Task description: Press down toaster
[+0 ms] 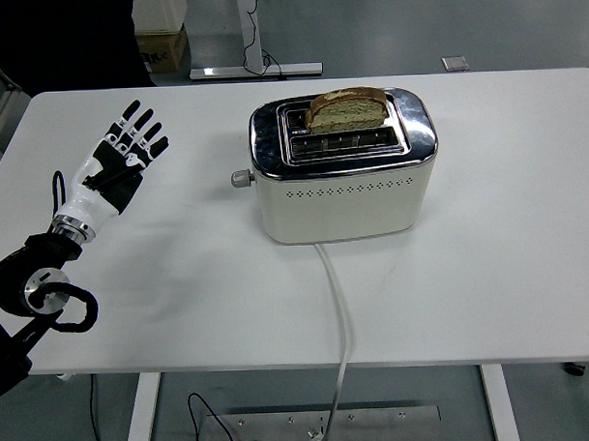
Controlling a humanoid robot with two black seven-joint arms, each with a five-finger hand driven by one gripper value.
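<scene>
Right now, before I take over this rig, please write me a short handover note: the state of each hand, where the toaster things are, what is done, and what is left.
Left hand: open, fingers spread, holding nothing, over the table's left part, clearly apart from the toaster.
Right hand: not in view.
Cream toaster with chrome top: stands mid-table, its white cable running off the near edge.
Slice of brown bread: sits high in the far slot, so it is not pressed down.
Small grey lever knob: on the toaster's left end, nearest the left hand.
Done: nothing visible.
Left: reach the knob, press it down.
</scene>
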